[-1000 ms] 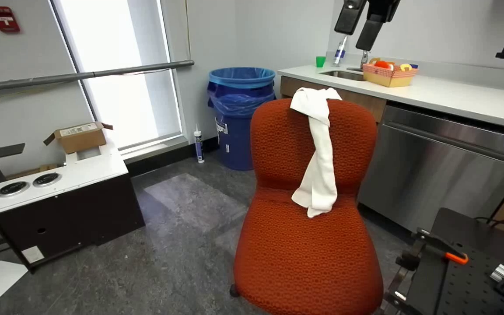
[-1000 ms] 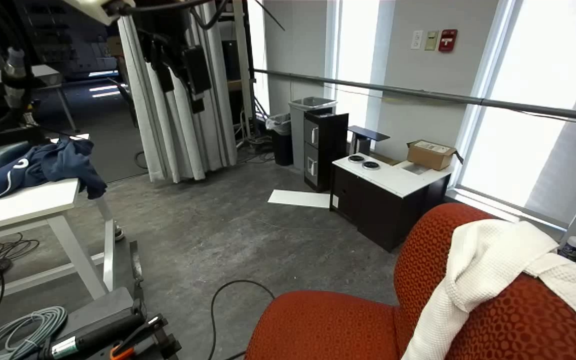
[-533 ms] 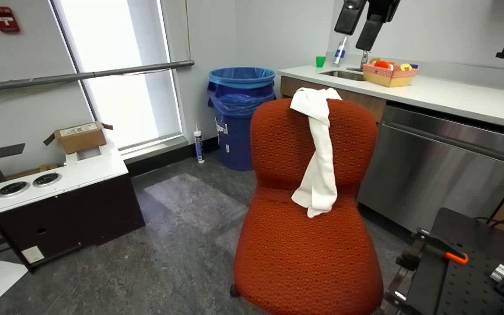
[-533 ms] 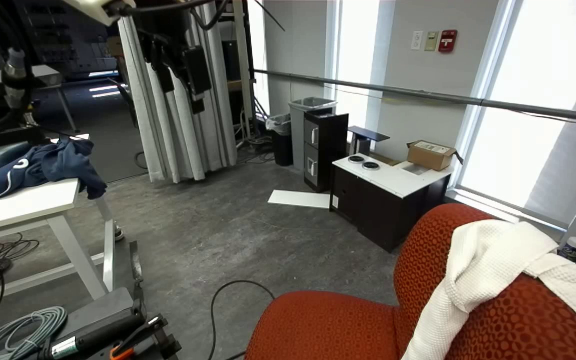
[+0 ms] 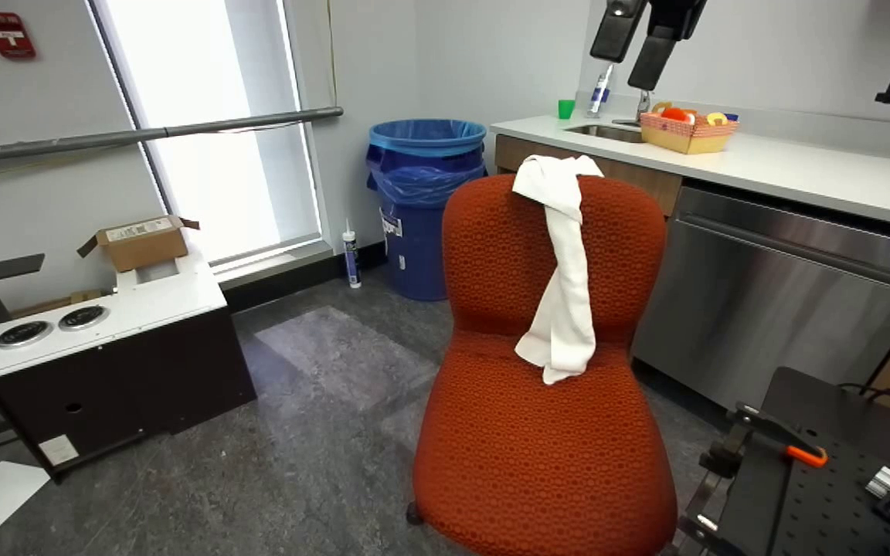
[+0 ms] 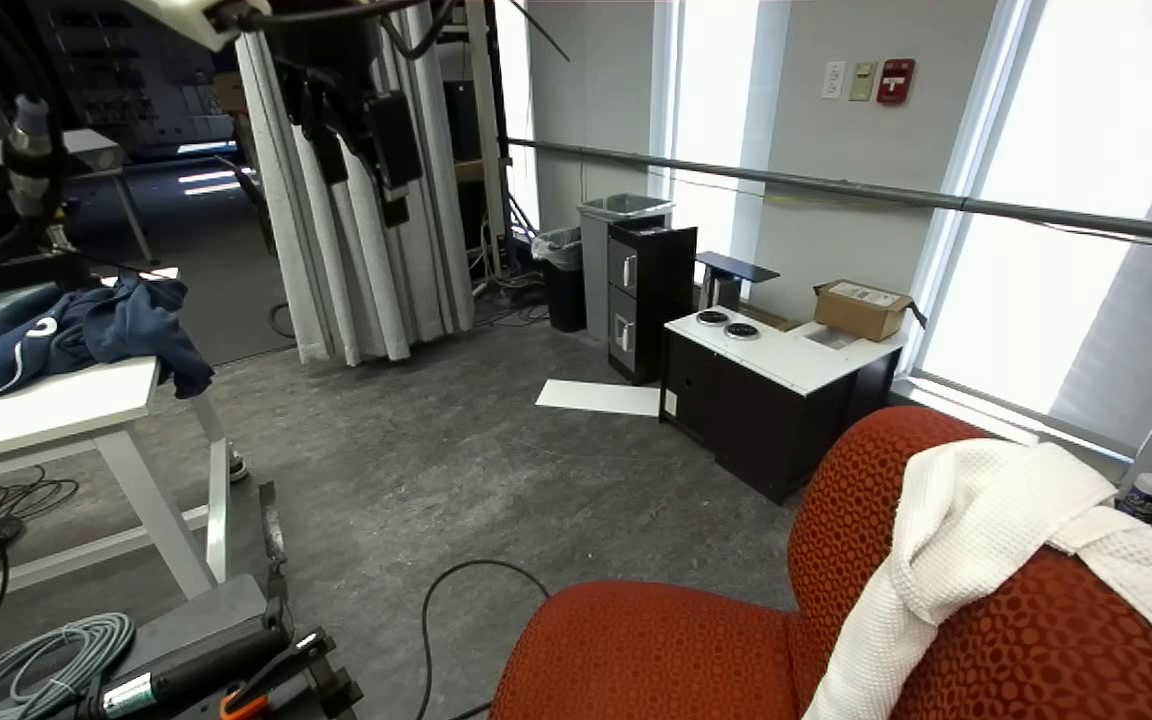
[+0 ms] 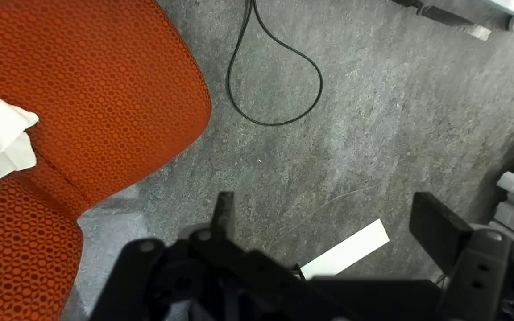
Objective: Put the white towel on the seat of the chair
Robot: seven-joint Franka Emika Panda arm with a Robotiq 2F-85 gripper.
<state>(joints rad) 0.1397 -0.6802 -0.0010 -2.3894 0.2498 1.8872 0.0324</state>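
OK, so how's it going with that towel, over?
Gripper open, holding nothing. White towel draped over the backrest, one end hanging down to the seat. Looped cable on the floor, probably not in the way.

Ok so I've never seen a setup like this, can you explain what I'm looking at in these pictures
The machine is a robot arm; its hand is the black gripper, open and holding nothing. Two views come from cameras standing apart from it; the third, from a camera on its wrist, looks down past the gripper at the floor. The white towel is draped over the orange-red backrest, its lower end hanging down to the rear of the seat of the chair.
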